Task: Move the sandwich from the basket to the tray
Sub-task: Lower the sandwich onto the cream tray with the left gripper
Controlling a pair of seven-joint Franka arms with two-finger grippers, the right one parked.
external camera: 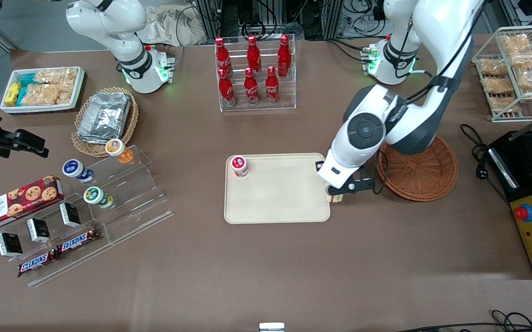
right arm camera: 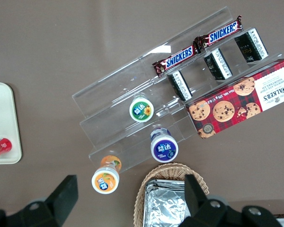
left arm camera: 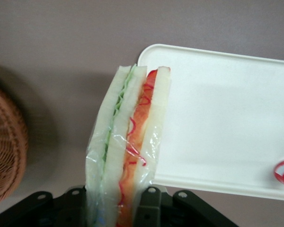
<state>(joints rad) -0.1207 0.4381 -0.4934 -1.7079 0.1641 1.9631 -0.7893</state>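
Note:
The sandwich [left arm camera: 130,142], a plastic-wrapped wedge of white bread with green and orange-red filling, is held in my left gripper [left arm camera: 114,201], which is shut on it. In the front view the gripper [external camera: 339,191] hangs over the cream tray's [external camera: 277,203] edge nearest the basket, with the sandwich [external camera: 337,198] showing just under it. Its tip reaches over the tray's [left arm camera: 227,118] corner. The reddish-brown wicker basket [external camera: 417,168] stands empty beside the tray, toward the working arm's end; its rim [left arm camera: 4,151] shows in the left wrist view.
A small red-capped cup [external camera: 239,166] stands on the tray's corner toward the parked arm. A rack of red bottles [external camera: 254,74] stands farther from the camera than the tray. A black appliance [external camera: 531,193] is at the working arm's end. Clear steps with snacks [external camera: 86,203] lie toward the parked arm's end.

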